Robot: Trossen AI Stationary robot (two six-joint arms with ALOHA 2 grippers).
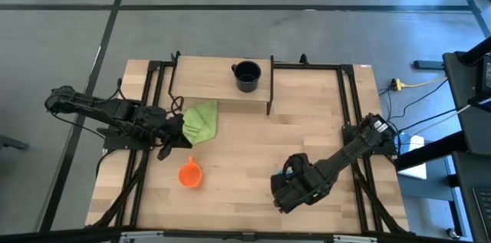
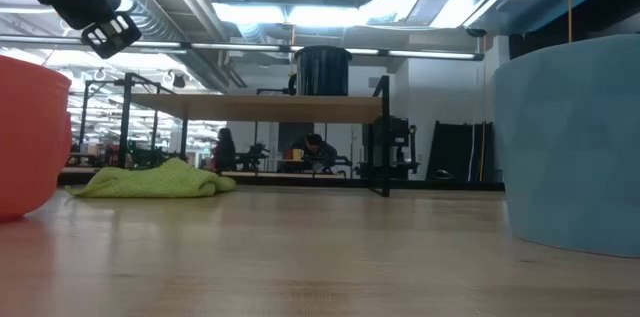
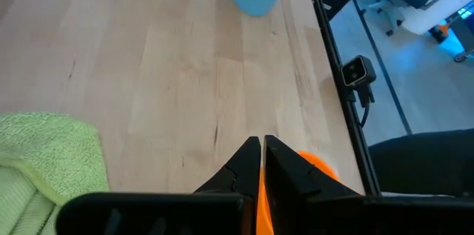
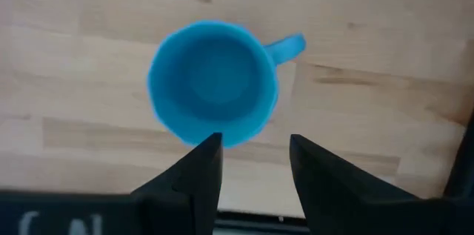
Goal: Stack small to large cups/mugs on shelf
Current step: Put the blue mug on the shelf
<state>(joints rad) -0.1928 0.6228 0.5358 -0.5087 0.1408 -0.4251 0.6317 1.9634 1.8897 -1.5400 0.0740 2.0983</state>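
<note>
The left gripper (image 1: 170,137) hangs over the left half of the table (image 1: 245,151), its fingers (image 3: 248,164) pressed together on nothing, tips just beside the green cloth (image 1: 201,121). The cloth lies crumpled in front of the shelf's left end, touching the table. Toward the table's near edge from this gripper sits the orange mug (image 1: 190,174), upright, with bare wood all around it; in the left wrist view only a sliver of orange shows behind the closed fingers, and in the low view the mug is cut off at the frame edge.

The middle of the table is open wood between the orange mug and the right arm. At the far edge the shelf (image 1: 207,82) stands on thin black legs, and the black mug (image 1: 246,76) sits upright on its right half, with free board to its left.

The right gripper (image 1: 288,189) hovers over the right near part of the table with its fingers (image 4: 200,164) spread apart, gripping nothing. The light blue mug (image 4: 213,83) stands upright below it on the table, handle pointing sideways; from above the gripper hides the mug almost entirely. In the low view it is cropped at the right edge.
</note>
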